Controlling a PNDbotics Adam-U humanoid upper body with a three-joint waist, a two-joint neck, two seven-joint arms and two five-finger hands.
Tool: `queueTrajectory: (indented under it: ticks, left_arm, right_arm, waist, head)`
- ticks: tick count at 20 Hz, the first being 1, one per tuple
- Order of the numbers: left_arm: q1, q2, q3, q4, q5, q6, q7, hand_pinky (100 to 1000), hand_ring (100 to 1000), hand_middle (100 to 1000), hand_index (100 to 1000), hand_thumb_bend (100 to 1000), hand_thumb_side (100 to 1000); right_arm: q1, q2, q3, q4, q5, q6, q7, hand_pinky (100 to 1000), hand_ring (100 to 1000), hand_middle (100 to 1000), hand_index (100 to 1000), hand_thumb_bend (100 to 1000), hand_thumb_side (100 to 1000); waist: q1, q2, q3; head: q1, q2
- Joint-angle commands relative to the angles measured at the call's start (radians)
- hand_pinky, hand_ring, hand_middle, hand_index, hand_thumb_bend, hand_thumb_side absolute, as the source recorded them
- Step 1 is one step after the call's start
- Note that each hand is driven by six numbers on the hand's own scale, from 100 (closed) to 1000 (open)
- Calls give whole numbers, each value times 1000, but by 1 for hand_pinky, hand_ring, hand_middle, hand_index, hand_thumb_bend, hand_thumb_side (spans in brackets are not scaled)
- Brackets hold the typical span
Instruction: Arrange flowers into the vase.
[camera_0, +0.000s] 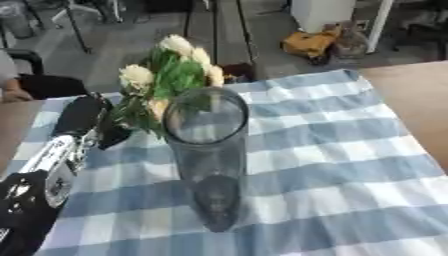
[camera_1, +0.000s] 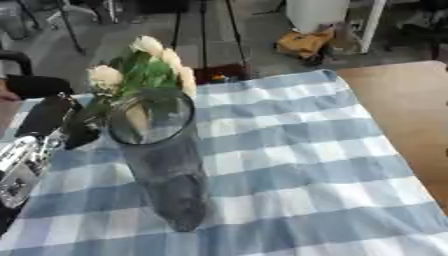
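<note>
Beside the vase (camera_0: 206, 150), on its left, my left hand (camera_0: 112, 131) has the bunch of flowers (camera_0: 171, 75) by the stems, fingers curled around them. The cream blooms and leaves sit behind the vase's rim, stems not yet inside as far as I can tell. The vase stands upright on the checked cloth (camera_0: 332, 165) covering the tabletop. My right hand isn't showing anywhere. Here's my worry: the vase is tall and narrow, and if the stems or my hand catch its rim on the way over, it could tip. Leaves snagging the lip could also drag it sideways on the cloth.
</note>
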Motion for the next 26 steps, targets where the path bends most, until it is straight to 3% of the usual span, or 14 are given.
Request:
queueTrajectory:
  ticks: [1,8,16,26]
  left_arm:
    - [-15,41,22,-56,47,24,22,100,100,100,102,100,694]
    - [-8,50,60,-170,194,59,101,100,100,100,100,100,684]
    - [-15,58,93,-327,468,49,218,100,100,100,100,100,671]
    - [-40,60,98,-439,812,48,277,100,100,100,100,100,676]
  right_arm:
    - [-3,-10,-10,-16,-3,0,-7,850,810,586,809,100,885]
    - [-3,-9,-14,-16,-1,2,-15,850,809,586,809,100,884]
    - [0,-6,-14,-16,-2,5,-20,849,809,586,809,100,883]
    - [4,-2,-14,-16,-3,6,-24,849,807,587,809,100,882]
  waist:
    - [-5,-26,2]
    - [-9,-30,4]
    - [-12,-41,9]
    - [-13,-56,12]
  head:
    - [-2,-2]
    - [-7,6]
    - [-12,16]
    - [-16,17]
